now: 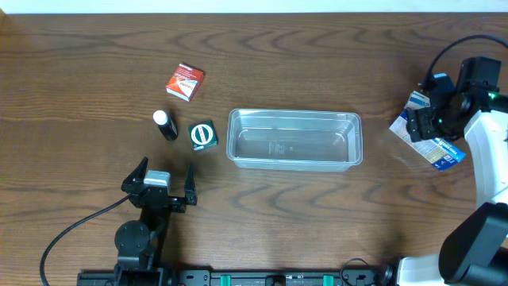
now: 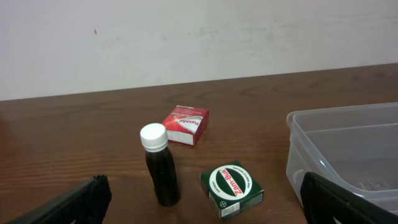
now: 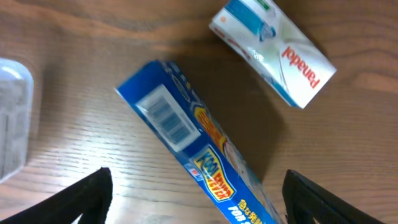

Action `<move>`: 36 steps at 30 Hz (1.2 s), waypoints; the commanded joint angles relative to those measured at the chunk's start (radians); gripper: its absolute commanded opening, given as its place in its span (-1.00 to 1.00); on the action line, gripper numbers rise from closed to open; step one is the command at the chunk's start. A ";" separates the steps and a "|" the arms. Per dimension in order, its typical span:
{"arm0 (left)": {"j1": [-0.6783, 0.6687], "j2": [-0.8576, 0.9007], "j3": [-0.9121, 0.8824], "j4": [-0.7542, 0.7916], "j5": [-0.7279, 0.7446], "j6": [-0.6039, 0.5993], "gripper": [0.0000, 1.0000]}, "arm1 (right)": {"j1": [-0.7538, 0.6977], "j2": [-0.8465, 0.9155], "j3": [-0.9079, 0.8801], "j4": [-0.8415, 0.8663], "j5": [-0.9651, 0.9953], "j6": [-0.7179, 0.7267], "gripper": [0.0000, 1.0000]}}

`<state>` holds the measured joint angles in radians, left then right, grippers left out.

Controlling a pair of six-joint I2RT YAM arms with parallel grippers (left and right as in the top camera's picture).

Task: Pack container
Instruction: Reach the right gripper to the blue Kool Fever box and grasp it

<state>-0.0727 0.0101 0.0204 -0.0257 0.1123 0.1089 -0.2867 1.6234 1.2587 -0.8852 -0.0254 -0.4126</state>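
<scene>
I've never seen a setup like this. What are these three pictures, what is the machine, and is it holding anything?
It is a robot with two arms, each ending in a two-finger claw. One picture looks down from above the wooden table. The other two come from cameras on the wrists, so the dark shapes at their bottom corners are the claw fingers.

In the middle lies the empty clear container. Near the left claw sit a red box, a dark bottle with a white cap and a green Zam-Buk box. The right claw hovers over a blue box beside a white Panadol box.

Neither claw holds anything; both stand open.
</scene>
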 commanded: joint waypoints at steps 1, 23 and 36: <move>0.004 -0.005 -0.016 -0.035 0.011 0.003 0.96 | -0.016 0.011 -0.042 0.016 0.010 -0.002 0.67; 0.004 -0.005 -0.016 -0.035 0.011 0.003 0.96 | -0.040 0.011 -0.124 0.090 0.089 0.103 0.27; 0.004 -0.005 -0.016 -0.035 0.011 0.003 0.96 | -0.039 0.011 -0.124 0.111 0.049 0.182 -0.32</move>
<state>-0.0727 0.0101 0.0204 -0.0257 0.1123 0.1089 -0.3195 1.6245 1.1412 -0.7761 0.0441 -0.2798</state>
